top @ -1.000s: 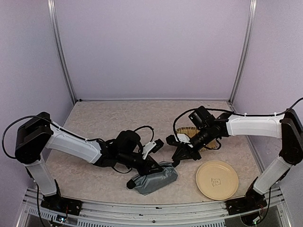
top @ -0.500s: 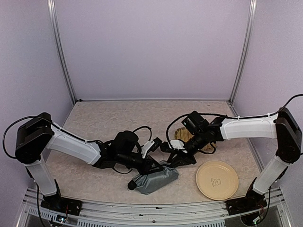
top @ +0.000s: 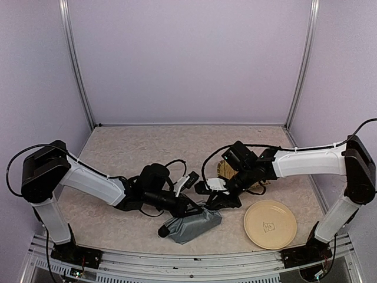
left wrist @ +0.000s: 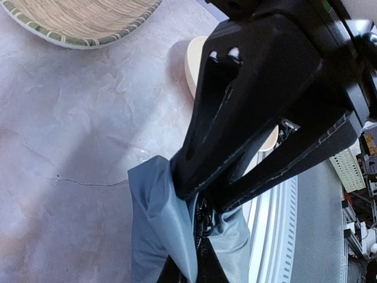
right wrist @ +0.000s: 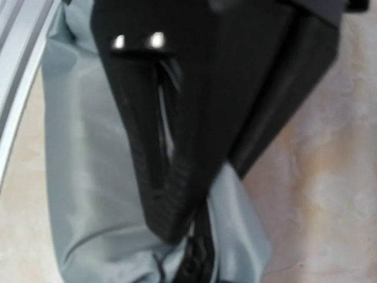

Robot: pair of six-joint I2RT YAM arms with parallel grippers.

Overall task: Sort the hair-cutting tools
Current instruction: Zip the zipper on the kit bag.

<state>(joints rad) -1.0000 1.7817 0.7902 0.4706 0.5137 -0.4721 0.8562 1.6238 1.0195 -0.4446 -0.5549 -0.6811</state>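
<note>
A black tab (top: 162, 231) juts from grey pouch (top: 197, 224).

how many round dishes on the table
2: a tan plate at the near right, and a woven tray further back, partly hidden by the right arm. Nothing else round shows.

The left tool (right wrist: 182, 221) fills the upper middle of the view, its two black fingers (right wrist: 147, 147) lying close together and tapering down onto the grey-blue pouch (right wrist: 82, 177), though whether they pinch anything cannot be told. Just below the tips a narrow dark strip (right wrist: 194, 262) runs along a fold of the fabric. Mottled beige counter (right wrist: 318, 194) shows to the right, and a pale metal rail (right wrist: 15, 71) crosses the upper left corner.
</note>
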